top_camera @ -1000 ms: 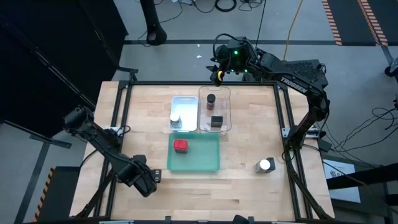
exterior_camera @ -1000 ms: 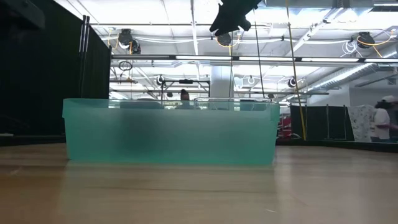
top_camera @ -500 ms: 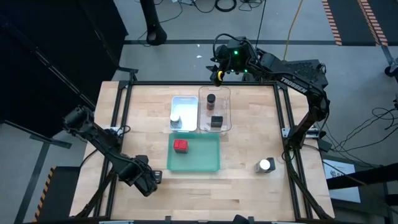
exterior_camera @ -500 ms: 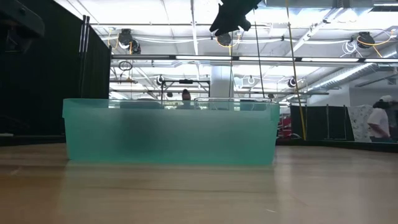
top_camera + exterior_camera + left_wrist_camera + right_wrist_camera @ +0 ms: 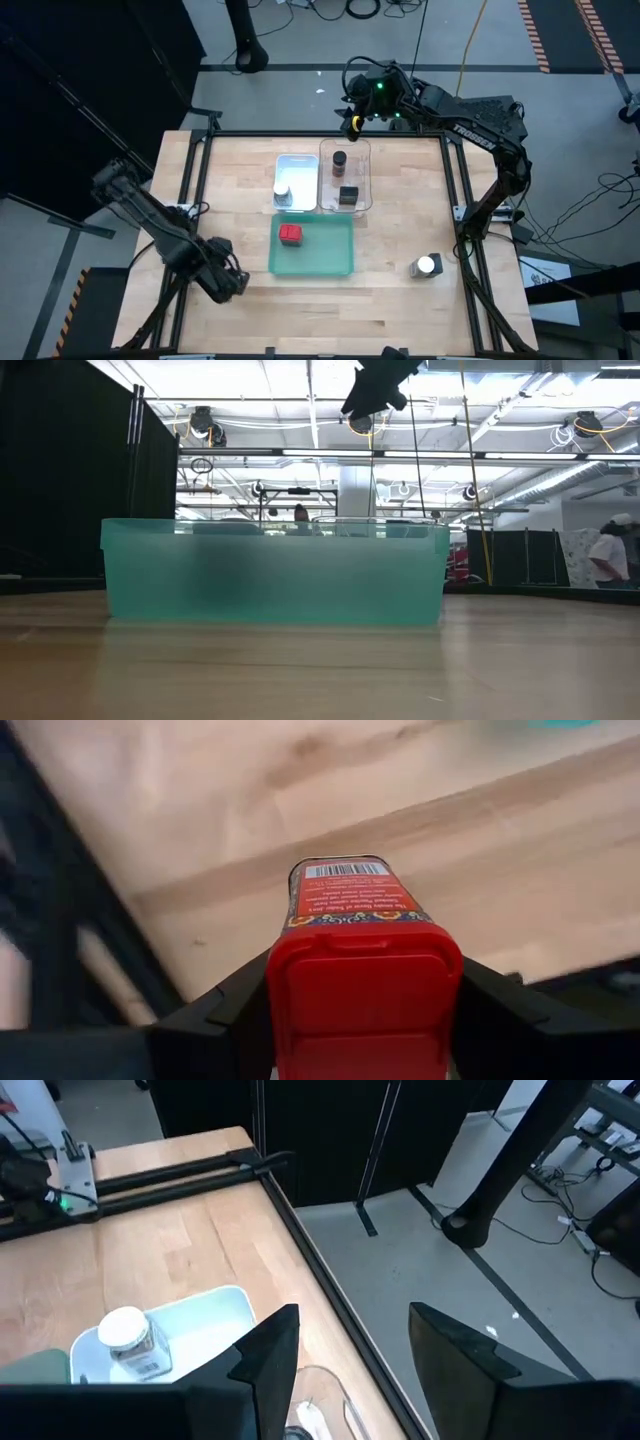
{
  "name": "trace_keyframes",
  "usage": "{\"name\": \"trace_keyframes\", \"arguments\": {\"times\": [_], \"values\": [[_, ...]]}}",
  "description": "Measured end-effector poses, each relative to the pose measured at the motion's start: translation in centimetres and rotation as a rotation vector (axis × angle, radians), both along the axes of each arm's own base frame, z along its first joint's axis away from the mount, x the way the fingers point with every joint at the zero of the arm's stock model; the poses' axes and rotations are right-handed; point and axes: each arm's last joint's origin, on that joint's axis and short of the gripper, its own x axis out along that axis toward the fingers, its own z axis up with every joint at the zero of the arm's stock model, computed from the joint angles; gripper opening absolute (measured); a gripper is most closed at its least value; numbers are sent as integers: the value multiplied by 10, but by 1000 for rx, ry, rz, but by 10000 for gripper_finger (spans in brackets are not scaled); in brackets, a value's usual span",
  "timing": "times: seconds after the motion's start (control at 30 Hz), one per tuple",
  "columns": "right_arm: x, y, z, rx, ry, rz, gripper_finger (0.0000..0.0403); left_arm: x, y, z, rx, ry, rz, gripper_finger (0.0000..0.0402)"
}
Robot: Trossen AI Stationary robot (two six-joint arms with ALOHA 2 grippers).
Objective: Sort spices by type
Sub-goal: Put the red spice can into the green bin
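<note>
My left gripper (image 5: 228, 284) hangs over the table's near left corner, shut on a red boxy tin (image 5: 352, 920); from above the gripper hides the tin. A second red tin (image 5: 290, 234) lies in the green tray (image 5: 330, 262). One white-lidded jar (image 5: 282, 194) stands in the white tray (image 5: 298, 162). A brown dark-lidded jar (image 5: 340, 159) and a dark grey tin (image 5: 348, 195) stand in the clear tray (image 5: 362, 170). Another white-lidded jar (image 5: 427, 266) stands on the table at the right. My right gripper (image 5: 345, 1370) is open, high over the far edge. My left gripper pinches the red tin between its two fingers, one on each side of the red lid end (image 5: 285, 1020). The fingers come from above and point down. The tin hangs below them with its barcode end (image 5: 345, 872) toward the table, clear of the wood.
Black frame rails (image 5: 200, 190) run along the table's edges. The three trays sit together in the middle, with bare wood to their left and right. In the low view the green tray's wall (image 5: 275, 575) fills the middle, and a person (image 5: 605, 555) stands far off in the room.
My left gripper has risen from the table by the near left corner, rolled at the wrist and shifted a little toward the left edge. My right arm has kept still.
</note>
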Motion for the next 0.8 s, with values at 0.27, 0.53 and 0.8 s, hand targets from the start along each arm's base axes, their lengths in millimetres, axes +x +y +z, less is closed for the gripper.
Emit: {"name": "trace_keyframes", "arguments": {"times": [0.27,0.53,0.8], "values": [[-18,7,9,14,28,-10,173,8,39,57,41,-241,-159,222],[-27,12,12,53,39,-29,173,62,96,76,171,-451,-405,222],[-30,13,7,89,84,-36,173,102,148,69,294,-448,-720,222]]}}
